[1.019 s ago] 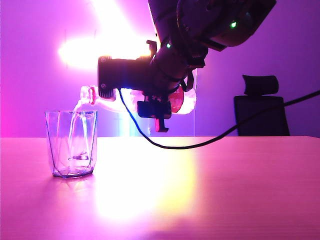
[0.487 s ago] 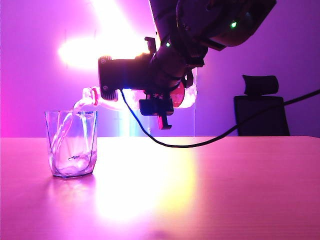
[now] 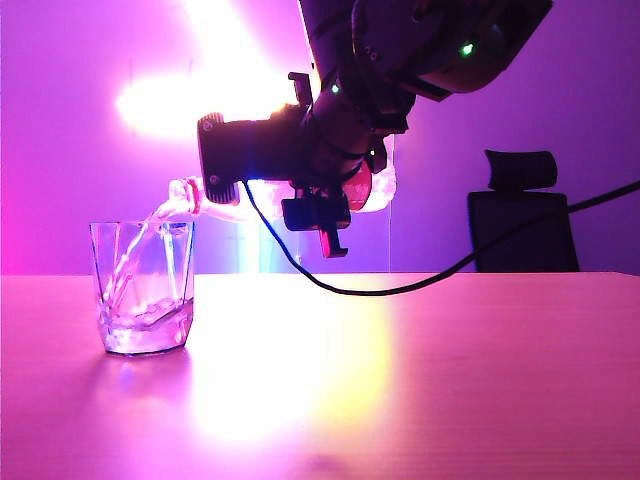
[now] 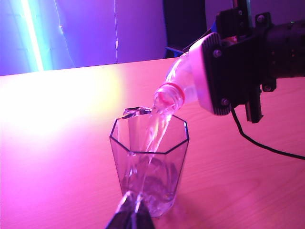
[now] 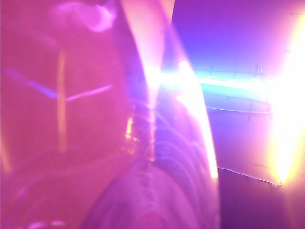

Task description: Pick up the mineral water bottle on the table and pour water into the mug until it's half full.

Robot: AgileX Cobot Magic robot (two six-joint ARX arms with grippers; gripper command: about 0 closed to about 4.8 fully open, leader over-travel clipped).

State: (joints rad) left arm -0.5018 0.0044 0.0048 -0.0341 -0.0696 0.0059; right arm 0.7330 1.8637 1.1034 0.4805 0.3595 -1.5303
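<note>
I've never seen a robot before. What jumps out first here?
The right gripper holds a water bottle tipped over the glass on the left of the table, water streaming in. The left gripper sits low beside the glass.

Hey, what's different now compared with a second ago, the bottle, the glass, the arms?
The mineral water bottle, held by the right gripper, has tipped a little further, its mouth dropping slightly toward the mug, and the water in the mug has risen to a shallow pool at the bottom. The stream still runs. The mug has not moved on the table, the grip is unchanged, and the left gripper stays beside the mug.
</note>
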